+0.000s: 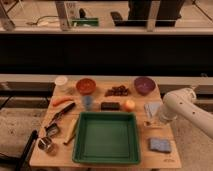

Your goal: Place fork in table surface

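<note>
1. My jaws are shut tight, low over the right-hand part of the desk [164, 132], at the end of my white arm [182, 102]. I cannot tell whether anything is pinched between them.
2. A thin, pale sliver sits right at the tips of my jaws, and I take it to be the fork [148, 123]. I cannot tell whether it is gripped or already lying on the wood.
3. I judge the fork to be light, stiff and smooth, so it is likely to slip or swivel in a loose pinch. It should not break, though it may clatter if dropped. The flat middle of the handle looks like the steadiest place to hold it.
4. The wood under my jaws looks flat, hard and bare. The green tray [106, 137] is just to the left of my jaws. A pale cloth [151, 107] lies just beyond them. A blue sponge [160, 145] lies nearer the viewer, apart from them. An orange fruit [129, 105] is beyond and to the left.
5. Beyond the desk, far from my jaws, runs a dark wall with a railing above it.
</note>
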